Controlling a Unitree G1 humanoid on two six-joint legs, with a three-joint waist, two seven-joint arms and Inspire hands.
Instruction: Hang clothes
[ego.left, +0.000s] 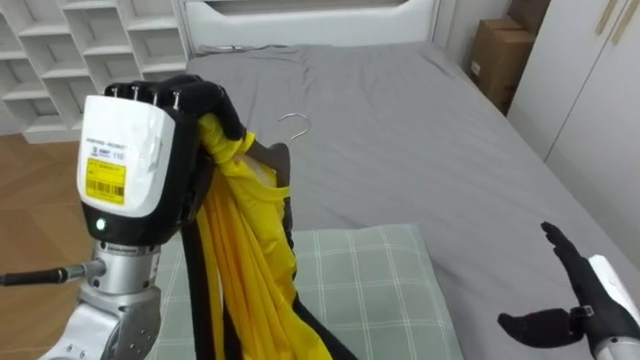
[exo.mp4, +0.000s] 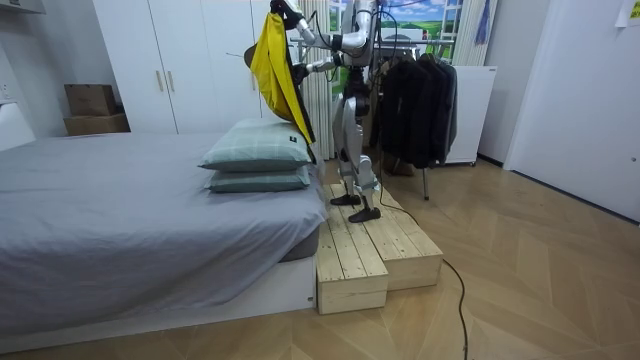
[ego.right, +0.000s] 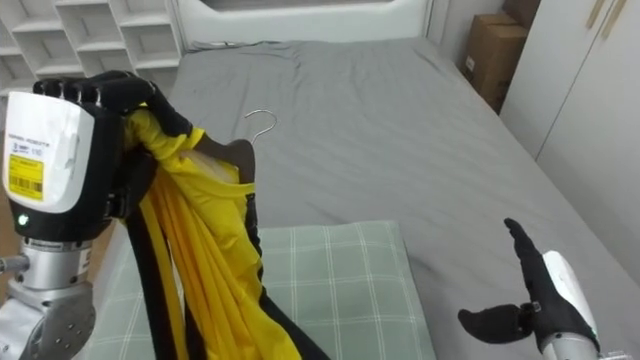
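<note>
Grey bed (exo.mp4: 120, 210) w/ 2 pillows (exo.mp4: 258, 150), white wardrobe (exo.mp4: 170, 60), wood floor (exo.mp4: 540, 270), pallet steps (exo.mp4: 375, 255).

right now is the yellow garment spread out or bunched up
Bunched up: the yellow garment hangs in gathered folds from the left hand, which grips it with the hanger; right hand open.

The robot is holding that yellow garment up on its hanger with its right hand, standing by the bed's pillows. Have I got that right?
Not quite: the left hand grips the yellow garment on its hanger, as the left eye view shows; the right hand is open and empty. It does stand by the pillows.
</note>
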